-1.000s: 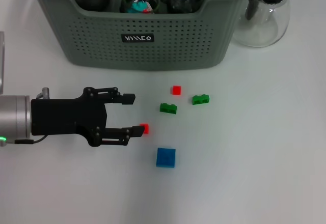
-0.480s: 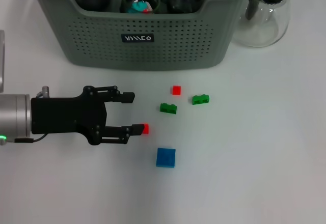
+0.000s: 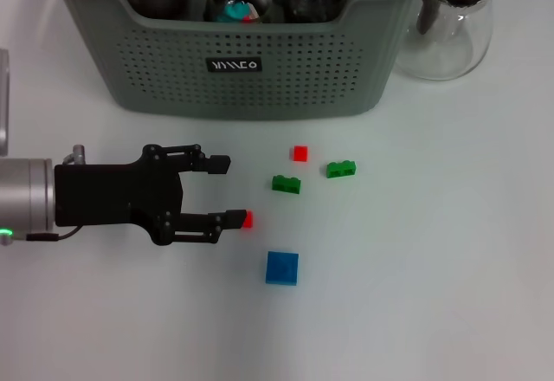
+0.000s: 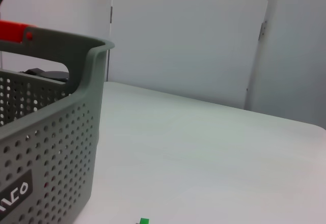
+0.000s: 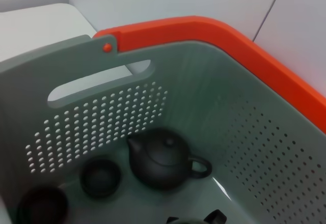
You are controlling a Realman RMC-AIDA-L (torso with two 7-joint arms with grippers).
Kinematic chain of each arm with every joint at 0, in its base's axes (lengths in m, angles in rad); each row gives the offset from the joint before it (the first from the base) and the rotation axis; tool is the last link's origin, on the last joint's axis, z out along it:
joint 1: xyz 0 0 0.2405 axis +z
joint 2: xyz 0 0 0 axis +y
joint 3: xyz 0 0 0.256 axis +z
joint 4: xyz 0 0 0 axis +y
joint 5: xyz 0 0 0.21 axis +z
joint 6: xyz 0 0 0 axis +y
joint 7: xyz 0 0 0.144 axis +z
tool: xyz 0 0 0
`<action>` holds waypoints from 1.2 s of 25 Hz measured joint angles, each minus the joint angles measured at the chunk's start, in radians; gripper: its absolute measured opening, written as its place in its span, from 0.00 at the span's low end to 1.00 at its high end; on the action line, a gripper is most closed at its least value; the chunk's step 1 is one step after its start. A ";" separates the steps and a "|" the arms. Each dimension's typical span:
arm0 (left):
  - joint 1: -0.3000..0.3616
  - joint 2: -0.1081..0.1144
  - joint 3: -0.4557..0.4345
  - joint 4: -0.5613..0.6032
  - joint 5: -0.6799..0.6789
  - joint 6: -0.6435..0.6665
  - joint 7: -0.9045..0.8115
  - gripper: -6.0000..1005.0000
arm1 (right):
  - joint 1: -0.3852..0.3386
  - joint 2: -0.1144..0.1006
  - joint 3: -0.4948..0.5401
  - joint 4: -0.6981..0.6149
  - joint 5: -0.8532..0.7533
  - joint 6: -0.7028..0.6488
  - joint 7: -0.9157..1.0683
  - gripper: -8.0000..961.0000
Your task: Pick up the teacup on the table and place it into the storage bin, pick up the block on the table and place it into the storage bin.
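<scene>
Looking down from the head camera, I've got the left pincer (image 3: 227,191) low over the white table (image 3: 433,294), fingers spread wide. A tiny red block (image 3: 248,219) sits right at the tip of the nearer finger; whether they touch, I can't tell. Nothing is pinched between the fingers.

Other bits scattered on the table: a second small red cube (image 3: 299,152), two green studded bricks (image 3: 286,184) (image 3: 341,170) just beside each other, and a flat blue square brick (image 3: 281,267) nearest to me.

The big grey-green perforated plastic storage bin (image 3: 251,74) stands at the far side of the table, black label facing me. The right wrist camera looks down into it at a slant, so that arm is above the bin, but I can't tell the state of the right pincer. Inside I see a dark round teapot (image 5: 163,159) and a couple of small dark teacups (image 5: 101,176) on the bin's floor, plus an orange rim band (image 5: 214,35) along the far edge.

A clear glass pitcher (image 3: 450,26) stands just right of the bin.
</scene>
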 joint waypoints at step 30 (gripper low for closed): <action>0.003 0.002 -0.012 0.001 0.001 0.000 -0.001 0.76 | -0.548 -0.033 0.100 -0.952 0.474 -1.041 -0.093 0.91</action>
